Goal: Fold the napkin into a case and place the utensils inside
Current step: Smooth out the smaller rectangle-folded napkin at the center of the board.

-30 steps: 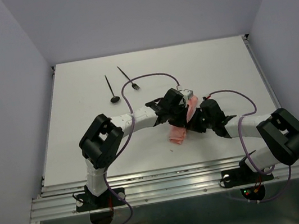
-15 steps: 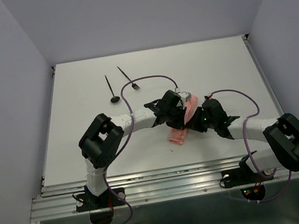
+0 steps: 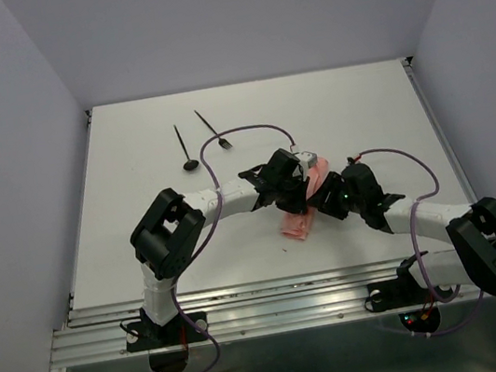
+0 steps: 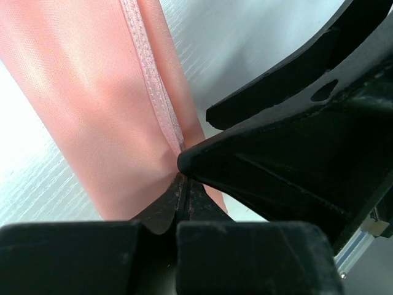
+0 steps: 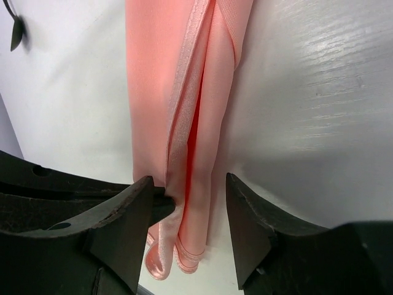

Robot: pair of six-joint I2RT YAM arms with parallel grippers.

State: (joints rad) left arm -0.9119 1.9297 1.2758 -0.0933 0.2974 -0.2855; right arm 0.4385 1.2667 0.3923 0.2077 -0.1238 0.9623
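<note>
Seen from above, the left gripper and the right gripper met tip to tip over the middle of the table. The napkin, folded into a narrow pink strip, lay under both. One end showed past the jaws on the far side and the other on the near side. The spoon and the fork lay near each other, well apart from either gripper, toward the far left.

In the left wrist view, the left gripper had its jaws closed on the hemmed edge of the napkin. The strip ran flat ahead of the jaws. A black finger of the right gripper sat just right of the pinch.

In the right wrist view, the right gripper held its jaws apart. The near end of the napkin lay between them, unclamped, and the rest stretched ahead. The left gripper's black body sat just left of the left jaw.
</note>
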